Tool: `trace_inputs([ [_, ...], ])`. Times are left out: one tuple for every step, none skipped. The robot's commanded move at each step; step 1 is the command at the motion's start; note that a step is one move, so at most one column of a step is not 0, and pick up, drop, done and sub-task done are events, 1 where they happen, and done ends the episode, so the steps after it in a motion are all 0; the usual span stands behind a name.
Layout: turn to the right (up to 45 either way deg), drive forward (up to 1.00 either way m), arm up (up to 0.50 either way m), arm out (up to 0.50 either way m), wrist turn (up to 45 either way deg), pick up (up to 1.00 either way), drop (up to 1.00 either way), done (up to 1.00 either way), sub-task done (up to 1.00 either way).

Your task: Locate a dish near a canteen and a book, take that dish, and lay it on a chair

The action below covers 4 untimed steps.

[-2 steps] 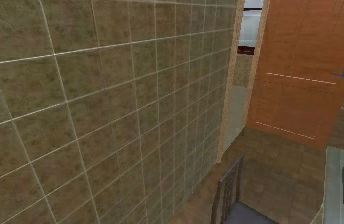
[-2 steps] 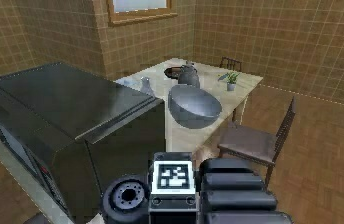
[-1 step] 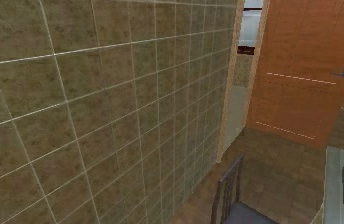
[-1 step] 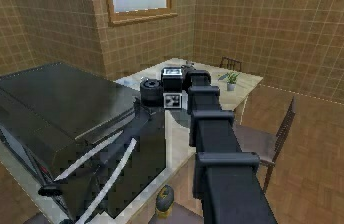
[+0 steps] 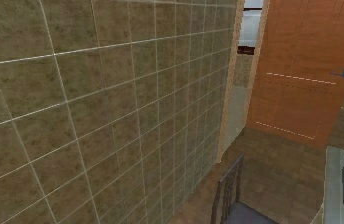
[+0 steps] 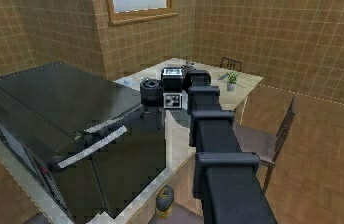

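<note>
Chair [image 6: 262, 142] of dark wood sits right of the black gripper [image 6: 148, 92]. Beyond it, a small white pot [image 6: 230, 87] holds a green plant [image 6: 230, 76]; what the gripper grasps can't be told.

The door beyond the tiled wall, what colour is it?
The door is orange-brown, like wood; the forward view shows it best.

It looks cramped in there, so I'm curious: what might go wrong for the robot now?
The arm reaches out close beside the black appliance, so a sideways move might knock it. The tiled wall looks very near ahead; driving forward could hit it. The chair stands on the arm's other side, leaving little room to turn.
</note>
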Motion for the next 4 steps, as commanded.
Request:
trace_inputs([
  [0.0, 0.00, 0.00, 0.00, 45.0, 0.00, 0.00, 0.00, 0.00],
  [0.0, 0.00, 0.00, 0.00, 45.0, 0.00, 0.00, 0.00, 0.00],
  [0.0, 0.00, 0.00, 0.00, 21.0, 0.00, 0.00, 0.00, 0.00],
  [0.0, 0.00, 0.00, 0.00, 0.0, 1.00, 0.00, 0.00, 0.00],
])
